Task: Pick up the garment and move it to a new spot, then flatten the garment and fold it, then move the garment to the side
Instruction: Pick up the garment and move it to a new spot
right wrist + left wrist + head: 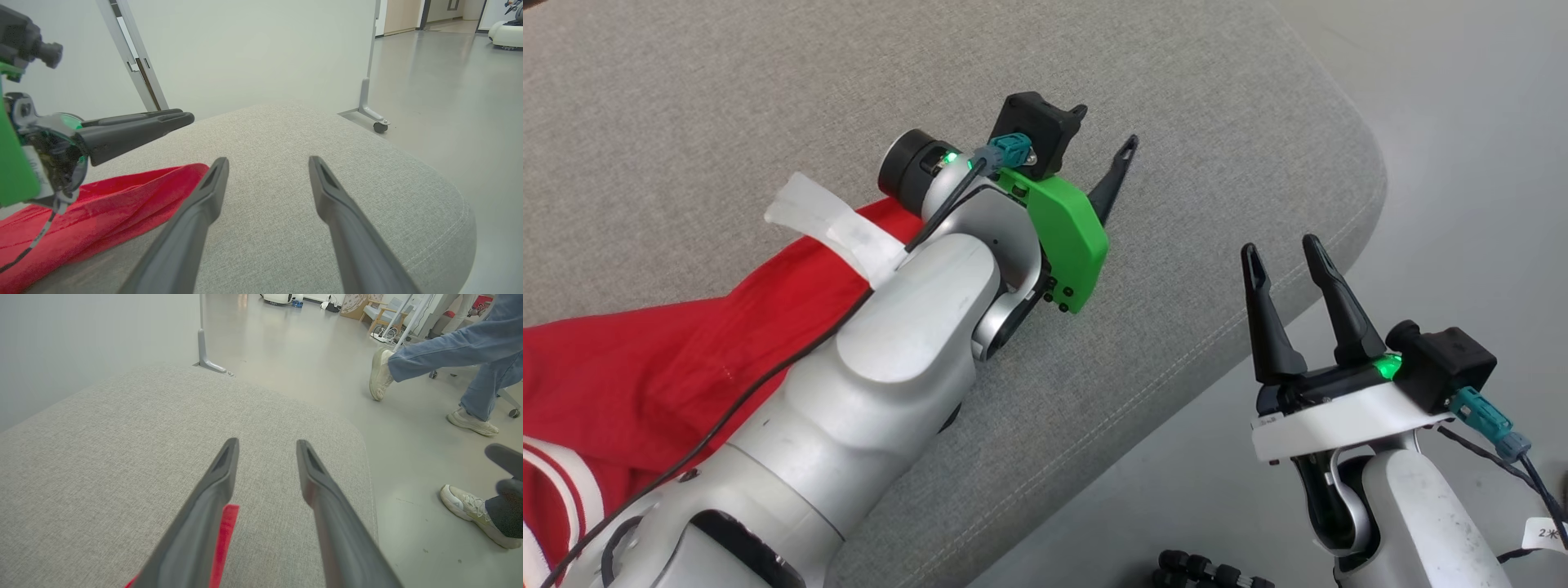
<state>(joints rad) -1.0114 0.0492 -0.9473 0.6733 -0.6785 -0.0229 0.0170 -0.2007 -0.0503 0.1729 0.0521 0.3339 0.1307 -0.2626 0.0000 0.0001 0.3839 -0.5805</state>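
Note:
The red garment (645, 367) lies bunched on the grey cushion (768, 98) at the left, with white stripes at its lower end. My left gripper (1119, 159) reaches past the garment's tip, low over bare cushion. In the left wrist view that gripper (267, 444) is open with nothing between the fingers, and a strip of the garment (222, 535) shows under its left finger. My right gripper (1281, 247) stands open and empty at the cushion's right edge. The right wrist view has the garment (102, 204) left of my right gripper (268, 160), below the left gripper (179, 116).
The cushion's rounded edge (1372, 188) drops to pale floor (1462, 122) on the right. A person's legs in jeans (449, 351) and pale shoes (470, 506) stand on the floor beyond. A partition foot (367, 110) with a castor is behind the cushion.

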